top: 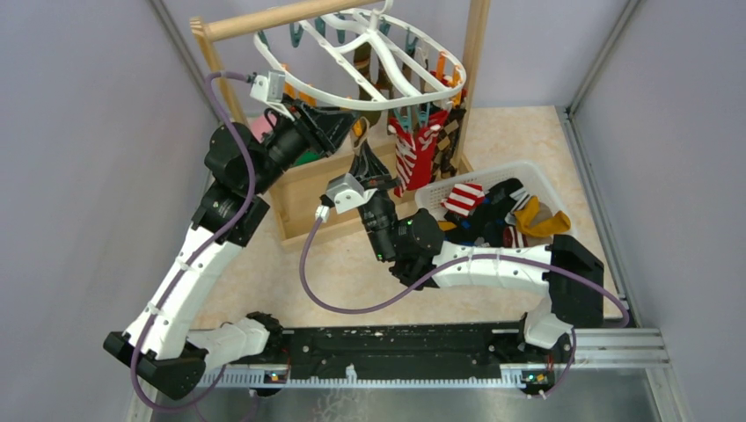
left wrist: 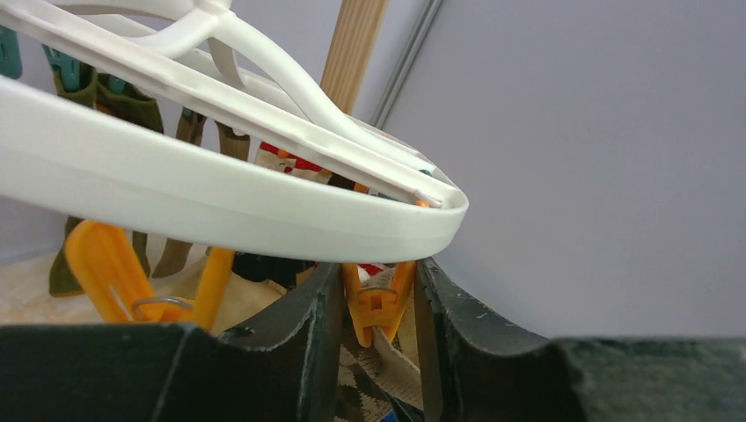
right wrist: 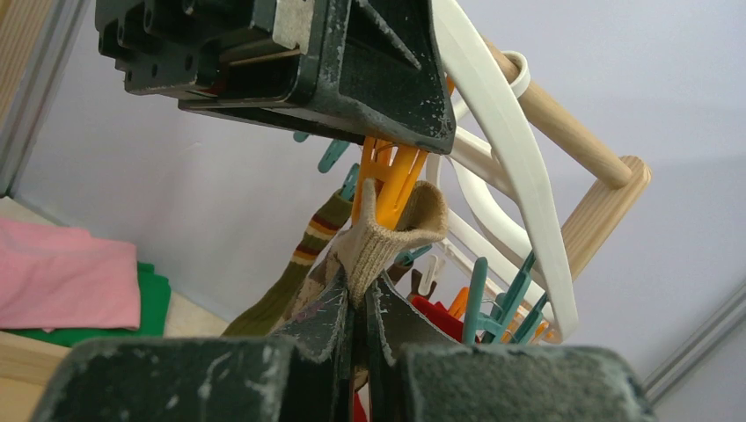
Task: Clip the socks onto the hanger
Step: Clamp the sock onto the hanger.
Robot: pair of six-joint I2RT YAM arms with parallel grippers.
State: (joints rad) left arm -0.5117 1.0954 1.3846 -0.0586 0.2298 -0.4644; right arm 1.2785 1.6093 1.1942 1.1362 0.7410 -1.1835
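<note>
The white oval hanger (top: 352, 103) hangs from the wooden rack, its rim filling the left wrist view (left wrist: 220, 198). My left gripper (top: 354, 132) reaches under that rim. Its jaws stand apart on either side of an orange clip (left wrist: 380, 303), with narrow gaps lower down. The clip's tips bite the beige cuff of a brown argyle sock (right wrist: 387, 237). My right gripper (right wrist: 361, 290) is shut on that cuff just below the clip, and holds it up from beneath (top: 362, 163). Other socks hang from clips behind, among them a red-and-white striped one (top: 413, 154).
A white basket (top: 537, 169) at the right holds several loose socks. The wooden pole rack (top: 281, 18) and its box stand behind the arms. Pink and green cloths (right wrist: 70, 281) lie at the left. A brown-green striped sock (right wrist: 299, 264) and teal clips (right wrist: 510, 299) hang close by.
</note>
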